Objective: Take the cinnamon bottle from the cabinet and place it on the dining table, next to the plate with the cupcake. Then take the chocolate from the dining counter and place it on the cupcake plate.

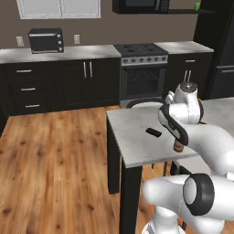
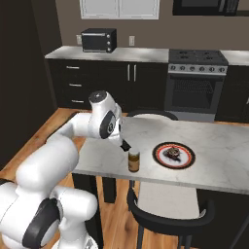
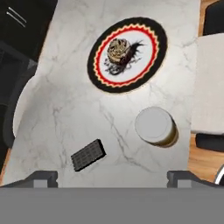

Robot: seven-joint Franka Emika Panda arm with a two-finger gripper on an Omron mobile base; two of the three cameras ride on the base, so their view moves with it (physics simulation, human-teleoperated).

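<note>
Cinnamon bottle (image 2: 133, 160), an amber jar with a pale lid, stands upright on the marble tabletop (image 2: 219, 151) just left of the plate (image 2: 174, 155), near the front edge. Chocolate (image 3: 88, 155), a small dark ridged bar, lies farther left. Above them the gripper (image 3: 112, 177) hangs released, grasping nothing.

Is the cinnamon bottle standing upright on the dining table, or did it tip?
Upright. The cinnamon bottle stands on its base on the dining table, lid up, beside the plate.
</note>
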